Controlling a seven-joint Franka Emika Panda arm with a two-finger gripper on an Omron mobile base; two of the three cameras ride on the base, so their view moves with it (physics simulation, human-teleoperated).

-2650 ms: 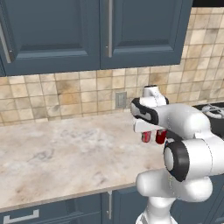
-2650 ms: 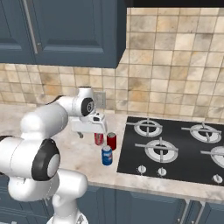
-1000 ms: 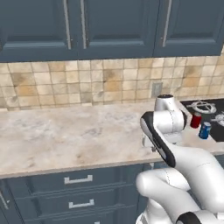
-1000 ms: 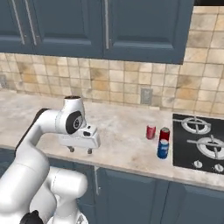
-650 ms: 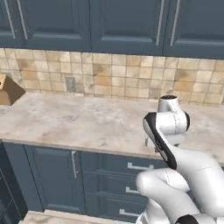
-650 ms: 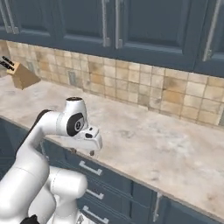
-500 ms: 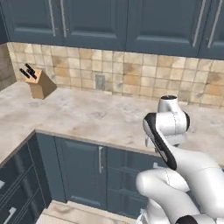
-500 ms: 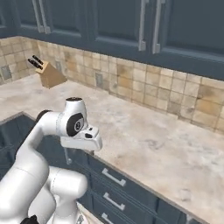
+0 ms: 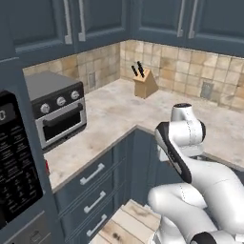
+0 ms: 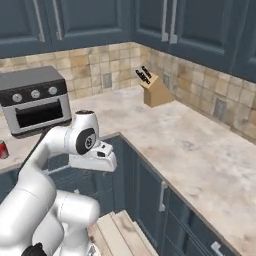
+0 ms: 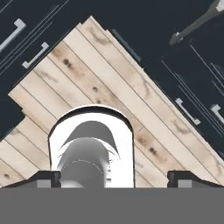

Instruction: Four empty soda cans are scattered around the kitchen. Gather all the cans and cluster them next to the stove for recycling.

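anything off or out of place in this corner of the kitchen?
One thing: a red can sits alone on the counter near its front edge, by the toaster oven. Knife block stands upright by the backsplash. Nothing spilled or damaged. The gripper is open and empty, pointing down at the wood floor.

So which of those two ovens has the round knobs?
The grey toaster oven on the counter, with three knobs; the black appliance beside it has a keypad.

- the counter (image 10: pixel 200 150) is finished in mottled beige stone, faintly glossy.
- the knife block (image 9: pixel 145 84) is made of pale matt wood.
- the toaster oven (image 9: pixel 57 112) is clad in brushed grey metal.
- the floor (image 11: pixel 109 87) is laid in light, knotted wooden planks.
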